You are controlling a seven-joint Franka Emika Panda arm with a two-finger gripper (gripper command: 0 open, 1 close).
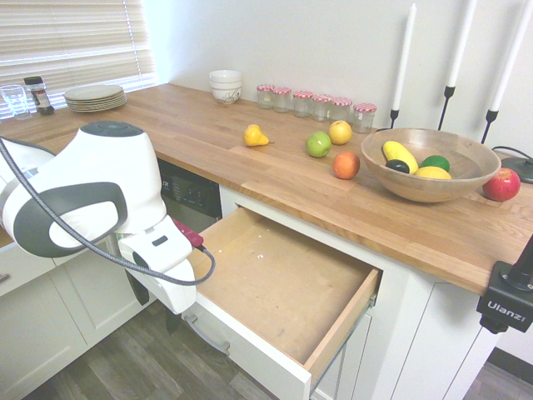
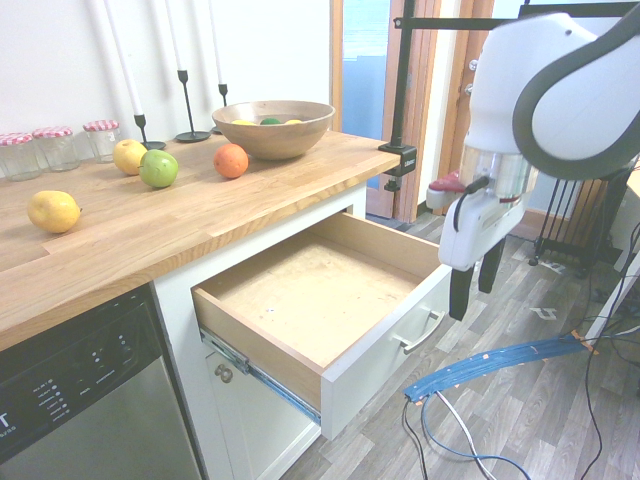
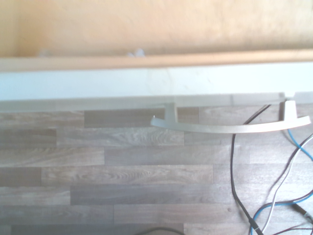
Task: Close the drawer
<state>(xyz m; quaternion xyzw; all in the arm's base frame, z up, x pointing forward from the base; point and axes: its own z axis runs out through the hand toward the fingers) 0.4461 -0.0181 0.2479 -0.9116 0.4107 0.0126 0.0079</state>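
The drawer [image 1: 279, 279] stands pulled far out from under the wooden counter, and its pale bare-wood box [image 2: 310, 290] holds nothing. Its flat white front [image 2: 385, 355] carries a slim silver bar handle [image 2: 421, 331]. My gripper [image 2: 473, 285] hangs open just in front of the drawer front, fingers pointing down to about handle height, holding nothing. In the first exterior view the white hand [image 1: 158, 267] sits at the front's left end and hides most of the fingers. The wrist view looks down on the handle [image 3: 230, 127] and the front's top edge [image 3: 146, 81].
On the counter [image 1: 250, 167] are a wooden fruit bowl [image 1: 429, 162], loose fruit, jars, candle holders and plates. A dishwasher [image 2: 80, 400] is beside the drawer. Cables [image 2: 480, 365] lie on the wood floor, and a dark radiator [image 2: 580, 210] stands behind the arm.
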